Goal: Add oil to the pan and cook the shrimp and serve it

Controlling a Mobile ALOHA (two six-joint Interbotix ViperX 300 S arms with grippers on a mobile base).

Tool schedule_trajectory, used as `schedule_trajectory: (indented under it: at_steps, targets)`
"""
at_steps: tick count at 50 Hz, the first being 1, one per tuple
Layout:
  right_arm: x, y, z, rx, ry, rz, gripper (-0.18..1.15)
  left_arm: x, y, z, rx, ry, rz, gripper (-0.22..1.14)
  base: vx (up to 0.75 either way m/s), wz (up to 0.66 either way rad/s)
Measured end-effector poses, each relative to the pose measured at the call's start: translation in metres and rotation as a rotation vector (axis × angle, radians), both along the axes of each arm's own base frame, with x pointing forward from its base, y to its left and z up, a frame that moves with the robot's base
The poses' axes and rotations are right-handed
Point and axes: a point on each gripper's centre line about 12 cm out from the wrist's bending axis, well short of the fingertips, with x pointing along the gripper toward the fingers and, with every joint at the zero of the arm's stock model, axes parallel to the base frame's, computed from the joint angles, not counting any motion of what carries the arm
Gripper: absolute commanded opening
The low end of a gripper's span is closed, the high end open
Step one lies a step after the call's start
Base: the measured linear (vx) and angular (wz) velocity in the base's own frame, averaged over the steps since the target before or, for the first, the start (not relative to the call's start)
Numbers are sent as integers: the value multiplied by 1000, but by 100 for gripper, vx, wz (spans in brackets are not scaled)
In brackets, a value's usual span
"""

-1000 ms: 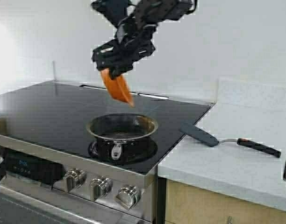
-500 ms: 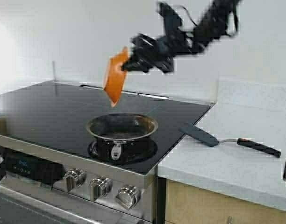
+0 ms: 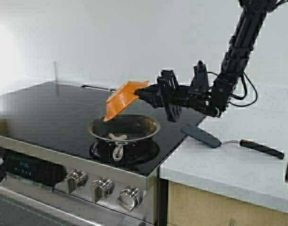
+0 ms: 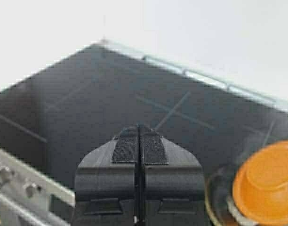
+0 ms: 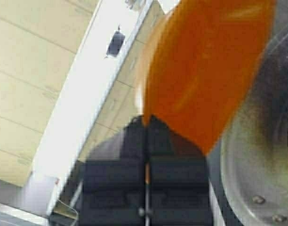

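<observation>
Clamped on the rim of a small orange plastic bowl (image 3: 121, 99), my right gripper (image 3: 143, 94) holds it upended above the small round stainless-steel frying pan (image 3: 124, 131), which sits on a burner at the front of the black glass cooktop (image 3: 50, 110). The bowl's mouth faces down and toward the pan; in the right wrist view its orange wall (image 5: 205, 70) fills the space just past my closed fingers (image 5: 130, 141), with the pan's rim (image 5: 247, 160) beside it. My left gripper (image 4: 139, 155) is pressed together on nothing, parked high and well to the side of the pan, from where it sees the bowl's underside (image 4: 266, 181).

One small pale, curled shrimp (image 3: 117, 136) lies on the pan's dark floor, near the front wall. So I judge the tipping step done: the shrimp is in the pan and the bowl looks empty, though I cannot see fully inside it. Whether oil is already in the pan I cannot tell; no oil jug shows in any view.

What remains, as I read it, is setting the bowl aside, cooking and turning the shrimp, and serving it. A black-bladed spatula with a black and red handle (image 3: 228, 141) lies on the pale countertop (image 3: 238, 165) beside the stove, untouched.
</observation>
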Motion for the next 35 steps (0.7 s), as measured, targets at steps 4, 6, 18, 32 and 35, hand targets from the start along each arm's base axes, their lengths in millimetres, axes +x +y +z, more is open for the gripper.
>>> schedule_trajectory:
  at_steps: [4,6,18,32,35]
  targets:
    - [0,1,2,9,-7,3,6,0,0,0,1,0,0,3,0,0]
    - [1,1,3,11,-10,2,6,0,0,0,0,0,0,3,0,0]
    - [3,2,42,-6,-108,-4,6,0,0,0,1,0,0,3,0,0]
    - [6,-9,92,-490,-198,-34,6,0,0,0,1,2,0,3,0,0]
    - [4,-17,100,-654,-220,-35,6,0,0,0,1,2,0,3,0,0]
